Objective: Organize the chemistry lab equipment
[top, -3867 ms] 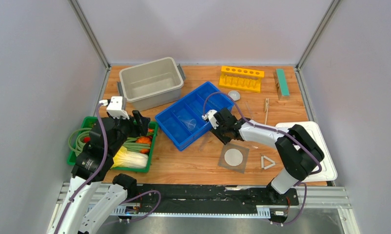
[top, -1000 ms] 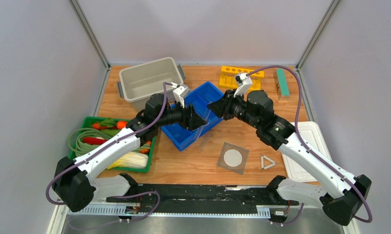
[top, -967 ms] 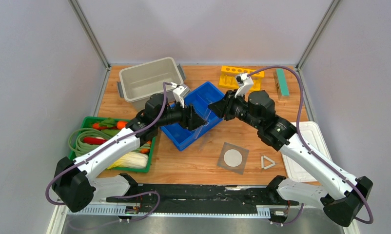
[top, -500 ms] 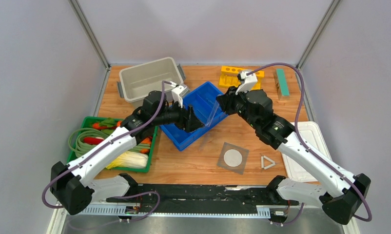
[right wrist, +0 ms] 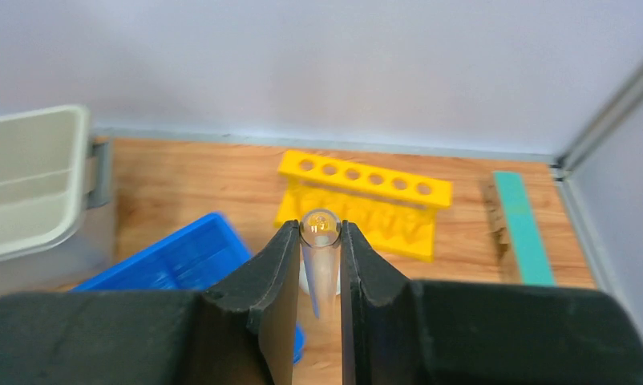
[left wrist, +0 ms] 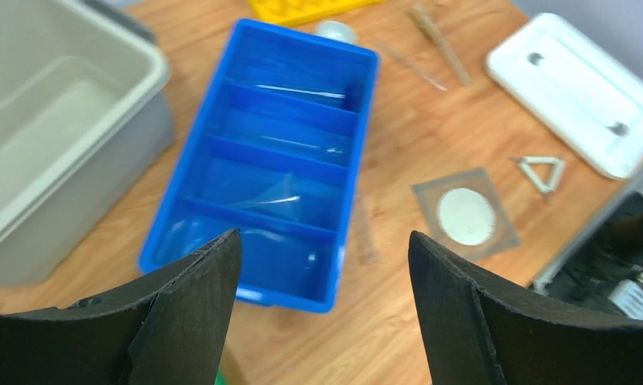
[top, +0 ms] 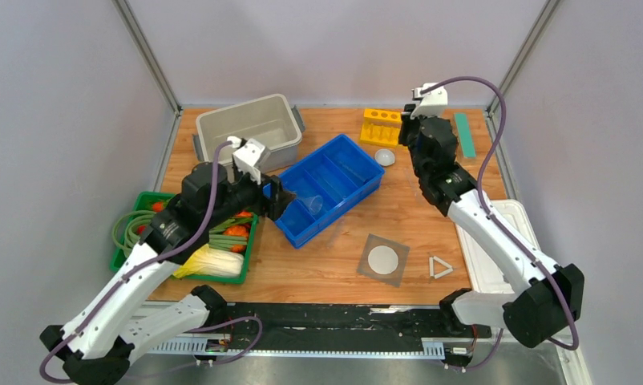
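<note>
One tube [right wrist: 319,277] is the thing in hand. It sits pinched between the two fingers of my right claw [right wrist: 318,237], which are nearly closed on it, and its open mouth shows at the tips. The claw holds it in the air over the back of the table [top: 398,216], on the near side of the yellow rack [right wrist: 365,192]. From the wrist view I count six holes along the rack's top, all apparently free.

I judge the step to be seating the tube in one of those holes. To do it well I'd keep the wrist as it is so the tube stays upright with its rounded end down. Then I'd centre it over a single hole before coming down at all. I'd descend slowly and keep the squeeze light, since it looks like glass. I'd let go only once the rack is carrying it.

The round dish [top: 385,156] lies just in front of the rack, so I'd approach from above, not sweep in low.

My left claw [left wrist: 322,241] is spread wide and holds nothing. It hovers over the near end of the blue tray [left wrist: 246,281], where a clear cup [top: 312,204] lies. The mesh [top: 384,258] and triangle [top: 440,267] wait on the table, nearer me.
</note>
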